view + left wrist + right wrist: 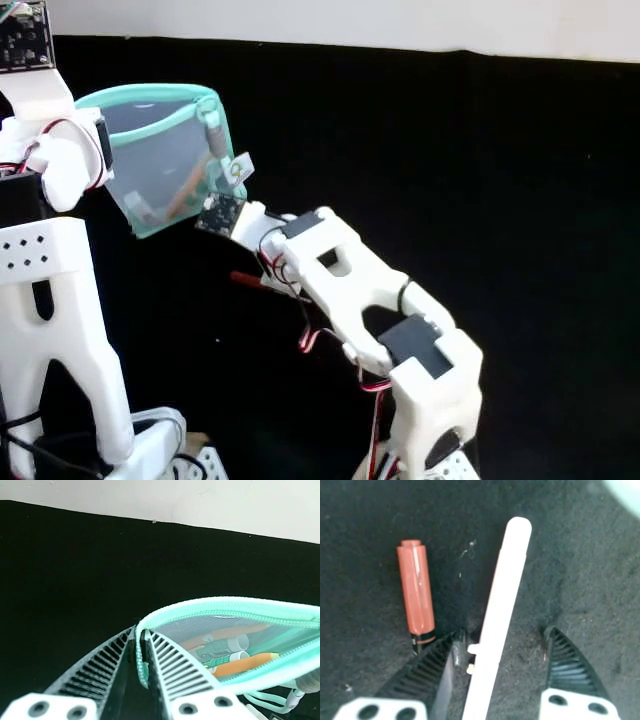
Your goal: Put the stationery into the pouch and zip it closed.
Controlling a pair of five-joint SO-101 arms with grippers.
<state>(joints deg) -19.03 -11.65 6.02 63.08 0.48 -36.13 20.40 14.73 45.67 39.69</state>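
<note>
Up on the high view, the right arm (340, 270) stretches low toward the pouch, and its own wrist covers the fingers there; only a sliver of the red capped marker pen (245, 277) pokes out from under it on the black cloth table (480, 180). From the right wrist, the right gripper (502, 632) is spread wide just above the cloth; a long white plastic pen (502, 580) lies between the jaws, close by one of them and not clamped, its near end cut off at the frame edge; the red marker (416, 592) lies just beside, outside the jaws.

Over to the left arm (50, 270): raised upright, holding the translucent mesh pouch with the teal zip edge (160, 170) clear of the table, mouth gaping; the left gripper (140, 635) is pinched tight on the teal rim (235, 610); the pouch's far end runs out of frame. Inside lie an orange pencil (245, 664) and a green glue stick, blurred through the mesh.
</note>
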